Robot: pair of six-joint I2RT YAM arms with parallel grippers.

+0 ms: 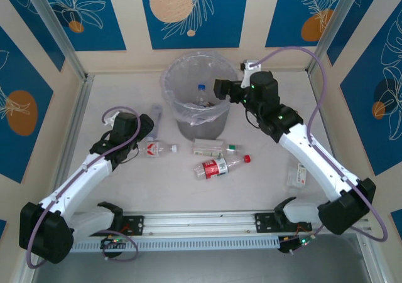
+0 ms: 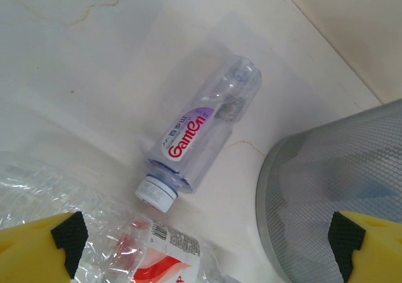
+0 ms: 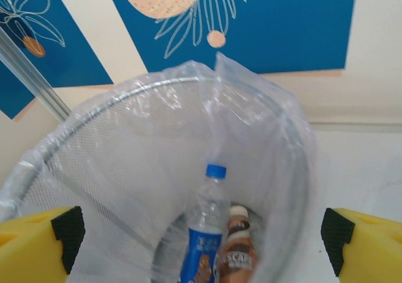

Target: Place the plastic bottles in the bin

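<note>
The bin [image 1: 202, 127], grey mesh lined with a clear bag, stands at the table's far middle. My right gripper [image 1: 220, 87] hangs open over its right rim with nothing between its fingers. Inside the bin [image 3: 107, 164] stand a blue-capped bottle [image 3: 210, 223] and a brown bottle [image 3: 237, 251]. My left gripper [image 1: 149, 132] is open, above the table near a crushed red-labelled bottle [image 1: 157, 148], with nothing between its fingers [image 2: 157, 251]. A clear bottle with a white cap [image 2: 201, 132] lies beyond it, left of the bin [image 2: 339, 182]. A green-capped bottle [image 1: 213, 147] and a red-capped bottle [image 1: 220, 167] lie in front of the bin.
A flattened clear bottle [image 1: 297, 173] lies at the right beside the right arm. Walls and metal posts close the table at the back and sides. The arms' bases sit on a rail [image 1: 201, 223] at the near edge.
</note>
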